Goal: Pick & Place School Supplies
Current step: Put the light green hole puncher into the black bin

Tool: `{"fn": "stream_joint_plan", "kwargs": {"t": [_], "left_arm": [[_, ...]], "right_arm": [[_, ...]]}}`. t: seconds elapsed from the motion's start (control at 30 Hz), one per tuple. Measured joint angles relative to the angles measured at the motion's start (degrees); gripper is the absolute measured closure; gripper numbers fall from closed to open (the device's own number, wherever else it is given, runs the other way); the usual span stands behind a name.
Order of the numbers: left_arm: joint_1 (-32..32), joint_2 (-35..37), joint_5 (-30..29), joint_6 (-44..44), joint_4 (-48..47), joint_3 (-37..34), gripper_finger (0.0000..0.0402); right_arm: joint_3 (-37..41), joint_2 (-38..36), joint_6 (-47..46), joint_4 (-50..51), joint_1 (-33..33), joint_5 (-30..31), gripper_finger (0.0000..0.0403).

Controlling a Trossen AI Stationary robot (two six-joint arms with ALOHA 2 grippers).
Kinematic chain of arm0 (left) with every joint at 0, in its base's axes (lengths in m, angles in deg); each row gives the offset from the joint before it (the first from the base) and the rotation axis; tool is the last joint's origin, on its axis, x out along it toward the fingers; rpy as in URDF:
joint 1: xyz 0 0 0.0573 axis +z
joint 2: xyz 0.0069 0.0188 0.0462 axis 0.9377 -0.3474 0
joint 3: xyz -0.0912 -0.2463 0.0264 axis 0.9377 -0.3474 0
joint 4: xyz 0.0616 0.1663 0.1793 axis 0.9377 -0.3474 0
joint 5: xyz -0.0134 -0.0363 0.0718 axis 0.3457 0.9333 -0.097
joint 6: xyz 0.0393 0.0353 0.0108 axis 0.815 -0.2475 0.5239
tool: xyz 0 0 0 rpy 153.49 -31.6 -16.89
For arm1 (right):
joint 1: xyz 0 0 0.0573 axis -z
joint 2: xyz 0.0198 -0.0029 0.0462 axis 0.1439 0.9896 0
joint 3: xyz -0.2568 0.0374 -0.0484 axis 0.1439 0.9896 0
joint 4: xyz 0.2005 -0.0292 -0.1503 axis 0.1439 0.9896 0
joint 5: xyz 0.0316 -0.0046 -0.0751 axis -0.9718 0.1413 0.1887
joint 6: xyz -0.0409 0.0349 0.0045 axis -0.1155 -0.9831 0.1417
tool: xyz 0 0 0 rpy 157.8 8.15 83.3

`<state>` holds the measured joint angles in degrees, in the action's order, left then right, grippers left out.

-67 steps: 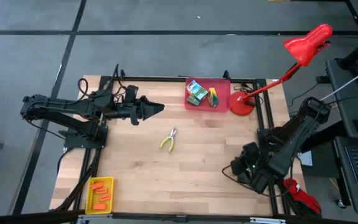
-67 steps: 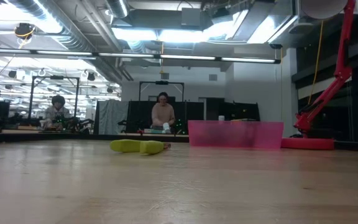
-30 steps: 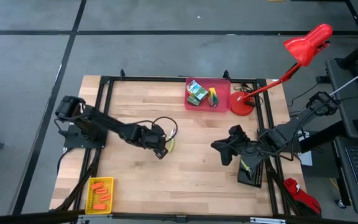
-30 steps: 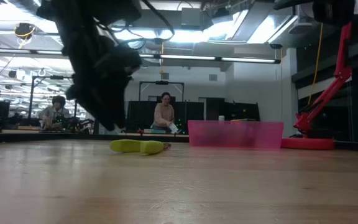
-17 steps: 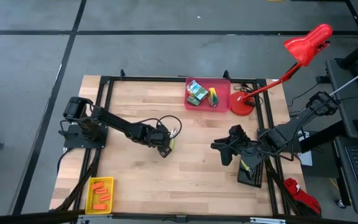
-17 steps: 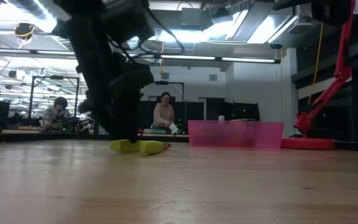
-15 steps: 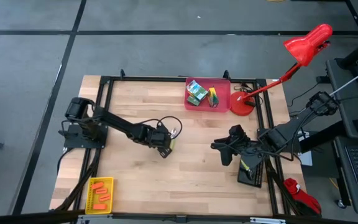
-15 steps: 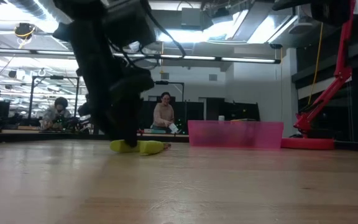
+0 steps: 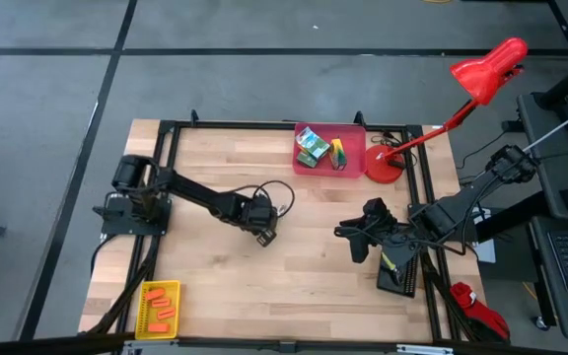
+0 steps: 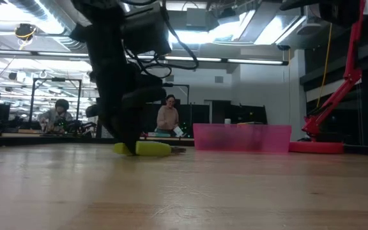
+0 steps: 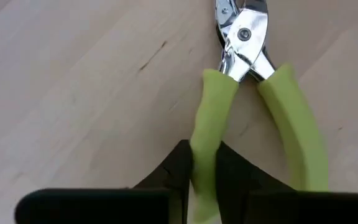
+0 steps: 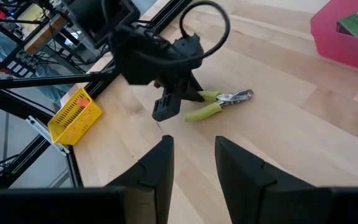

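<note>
A pair of pliers with yellow-green handles (image 11: 253, 93) lies flat on the wooden table near its middle, also seen in the low view (image 10: 153, 148) and the right wrist view (image 12: 219, 102). My left gripper (image 11: 205, 177) stands over them (image 9: 264, 231) and hides them from above; it is shut on one handle. My right gripper (image 12: 192, 165) hovers open to the right of the pliers (image 9: 349, 237), touching nothing. Green-and-yellow crayon boxes (image 9: 311, 145) lie in the red bin, and a second pair of pliers (image 9: 337, 152) in the black bin. Orange sticks (image 9: 163, 313) lie in the yellow bin (image 9: 146, 296). My left gripper pinches one yellow-green handle (image 11: 207, 134) of the pliers between its two fingers (image 11: 178, 171), toward the handle's free end. The fingers come from above, pointing down at the table. The pliers lie flat on the wood, the other handle (image 11: 294, 130) free beside the fingers.
A red desk lamp (image 9: 385, 164) stands at the table's far right corner beside the red bin. A black bin (image 9: 398, 272) sits at the right edge under my right arm. A black frame (image 9: 171, 133) runs round the table. People sit in the room beyond (image 10: 168, 118).
My left gripper has moved a little toward the table's right edge and come down onto the pliers, taking hold of one handle. The pliers have shifted slightly on the table.
</note>
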<state>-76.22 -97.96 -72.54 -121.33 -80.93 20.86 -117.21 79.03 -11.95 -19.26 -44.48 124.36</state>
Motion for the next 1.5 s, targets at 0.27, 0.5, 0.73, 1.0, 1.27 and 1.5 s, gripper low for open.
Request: {"fn": "stream_joint_plan", "kwargs": {"t": [0.27, 0.5, 0.73, 1.0, 1.27, 1.5], "left_arm": [[4.4, 6.2, 14.8, 5.1, 14.7, -0.1, 0.0364], [8.3, 12.6, 21.1, 0.5, 36.0, 0.0, 0.0364], [10.3, 12.2, 22.8, -6.9, 52.4, 0.0, 0.0364], [10.4, 12.2, 22.6, -9.6, 63.9, 0.0, 0.0364], [9.6, 12.2, 21.9, -9.6, 64.9, 0.0, 0.0364], [9.6, 12.2, 21.7, -9.5, 67.2, 0.0, 0.0364]], "right_arm": [[0.0, 0.0, 0.8, -3.3, 0.0, 0.0, 0.0285], [0.0, -0.2, 7.6, -18.5, 0.1, -0.1, 0.0285], [0.0, -0.2, 17.4, -36.9, 2.3, -6.4, 0.0285], [0.0, -0.2, 15.0, -42.2, 5.9, -7.2, 0.0285], [0.0, -0.2, 13.6, -43.9, 8.6, -8.4, 0.0285], [0.0, -0.2, 10.6, -39.1, 9.6, -8.6, 0.0284]]}}
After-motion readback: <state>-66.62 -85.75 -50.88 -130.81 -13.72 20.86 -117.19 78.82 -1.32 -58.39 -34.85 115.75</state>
